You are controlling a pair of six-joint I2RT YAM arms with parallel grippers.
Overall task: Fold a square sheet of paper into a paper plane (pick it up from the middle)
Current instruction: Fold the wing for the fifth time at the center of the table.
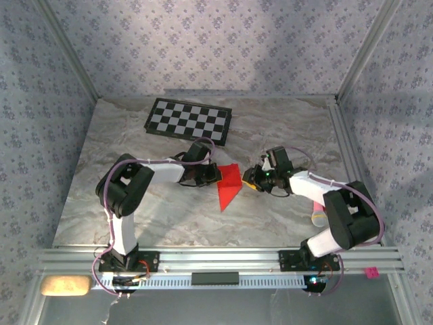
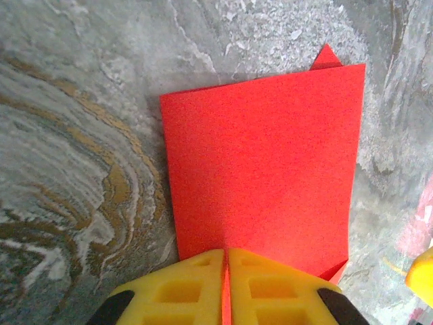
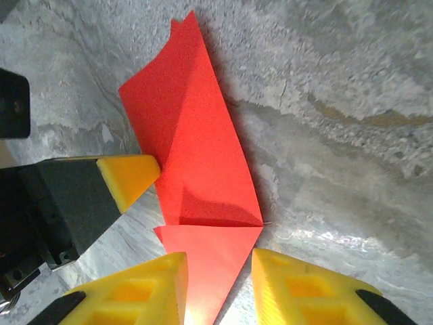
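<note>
Seen from above: a marble-patterned table (image 1: 155, 217), walled in by blue patterned paper, with a black-and-white checkerboard (image 1: 189, 120) lying flat at the far side. Two arms bolted at the near edge, the left arm (image 1: 125, 193) and the right arm (image 1: 342, 220), both bent inward toward the middle. Between them, mid-table and nearer than the checkerboard, the red paper (image 1: 229, 184): not a flat square but already creased (at least one corner folded over, by the look of it), tapering to a point aimed at the near edge.

Left gripper (image 2: 226, 256), at the paper's left edge: yellow pads pressed together with a thin red sliver pinched between them, so clamped on the sheet. Beyond it in the left wrist view, a broad red panel spreading away, with a small point poking out behind its far corner.

Right gripper (image 3: 218, 264), at the paper's right side: jaws standing apart, holding nothing, a pointed corner of the sheet lying in the gap with the pads clear of it as far as can be told. In the same view, one left fingertip (image 3: 128, 177) touching the paper's edge, and a raised flap casting a shadow along a crease.

Judged as mid-fold, well short of a finished dart: no slim body or wings yet. Next move probably calls for steadying with the left, closing the right on the loose flap, then laying it over squarely and pressing the crease flat (thin paper, so easily skewed or dragged).
</note>
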